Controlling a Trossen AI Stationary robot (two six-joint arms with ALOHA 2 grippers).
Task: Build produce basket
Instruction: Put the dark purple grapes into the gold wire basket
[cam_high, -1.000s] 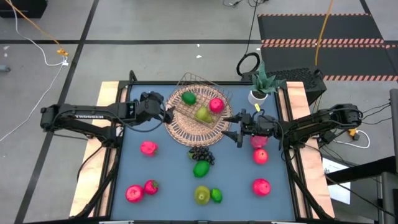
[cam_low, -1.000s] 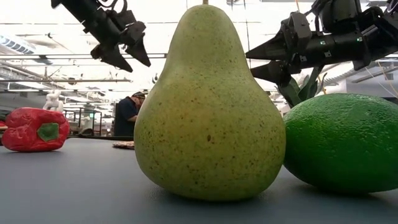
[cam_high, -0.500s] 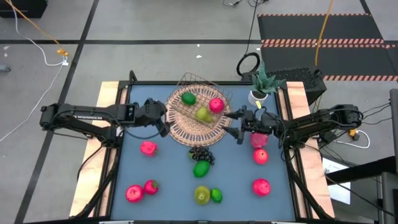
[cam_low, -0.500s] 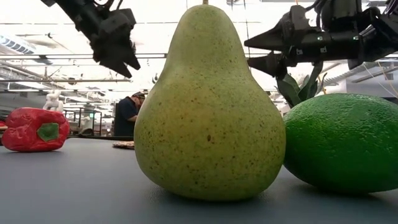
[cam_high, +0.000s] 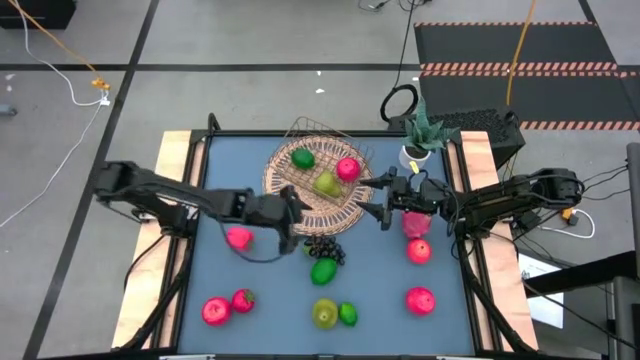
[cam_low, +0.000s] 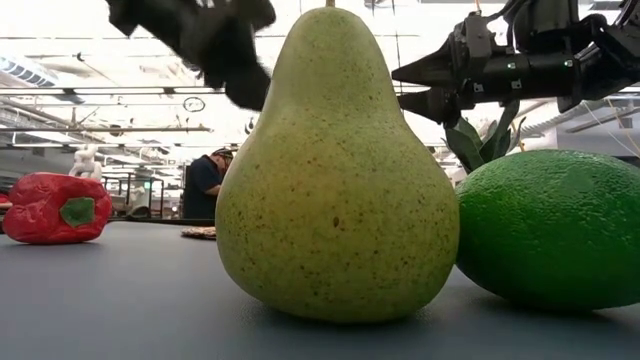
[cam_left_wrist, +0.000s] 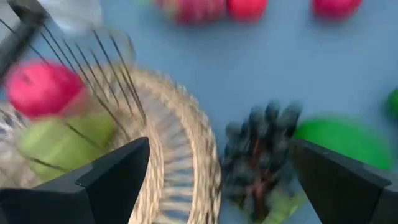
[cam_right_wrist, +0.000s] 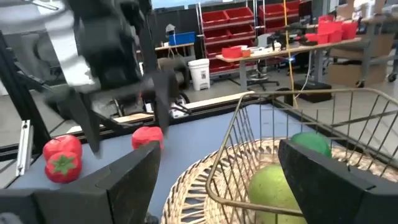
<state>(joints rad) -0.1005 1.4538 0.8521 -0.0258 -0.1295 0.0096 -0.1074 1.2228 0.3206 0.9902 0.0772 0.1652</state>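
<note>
The tan wicker basket (cam_high: 300, 205) sits at the table's far middle and holds a green lime (cam_high: 303, 157), a pink apple (cam_high: 348, 168) and a yellow-green pear (cam_high: 327, 184). My left gripper (cam_high: 295, 218) is open and hovers over the basket's near rim, beside the dark grape bunch (cam_high: 322, 247); its wrist view shows the rim (cam_left_wrist: 186, 162) and the grapes (cam_left_wrist: 258, 149) between its fingers. My right gripper (cam_high: 376, 200) is open at the basket's right rim, facing the basket (cam_right_wrist: 249, 162). More fruit lies on the blue mat, among it a green one (cam_high: 323, 271) just near of the grapes.
A pink fruit (cam_high: 238, 238), red ones (cam_high: 215, 311), a pear (cam_high: 324, 313) and a lime (cam_high: 347, 314) lie nearer; pink apples (cam_high: 419, 251) and a dragon fruit (cam_high: 414, 226) lie right. A potted plant (cam_high: 415, 150) stands at the far right. A person (cam_low: 205, 180) is behind the table.
My left arm has swung from the basket's left rim toward the table's near right, and its gripper now hovers over the basket's near rim by the grape bunch. My right gripper has stayed at the basket's right rim. No fruit has moved.
</note>
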